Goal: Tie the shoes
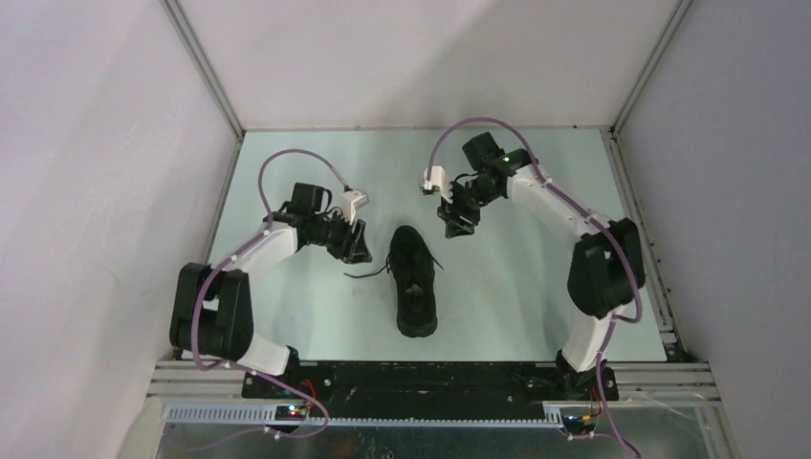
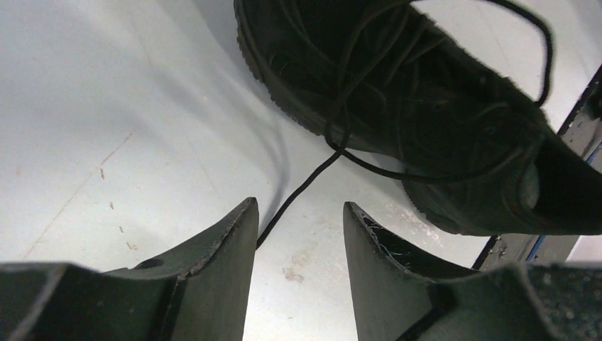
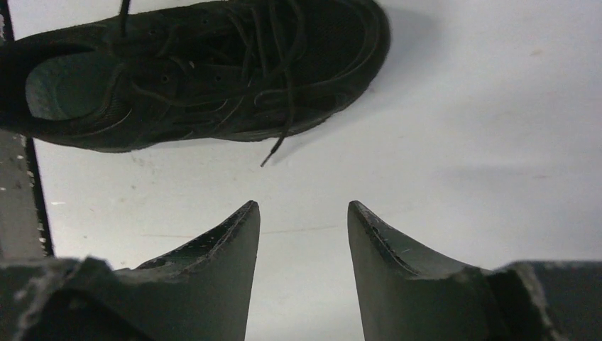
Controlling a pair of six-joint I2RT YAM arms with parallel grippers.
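Observation:
A single all-black low-top sneaker (image 1: 415,280) lies mid-table, toe toward the far side, laces untied. One lace (image 1: 365,274) trails left across the table. My left gripper (image 1: 357,251) is open, just left of the shoe above that lace. In the left wrist view the shoe (image 2: 440,106) fills the upper right and the lace (image 2: 298,192) runs down to the edge of my left finger (image 2: 220,263); the gripper (image 2: 300,213) holds nothing. My right gripper (image 1: 456,226) is open and empty, beyond the toe to the right. In the right wrist view the shoe (image 3: 206,71) lies across the top, a lace end (image 3: 273,153) hanging beside it, ahead of the gripper (image 3: 303,209).
The pale table (image 1: 536,287) is walled in by white panels on three sides, with metal rails (image 1: 215,96) at the corners. The black base bar (image 1: 421,378) holding both arms runs along the near edge.

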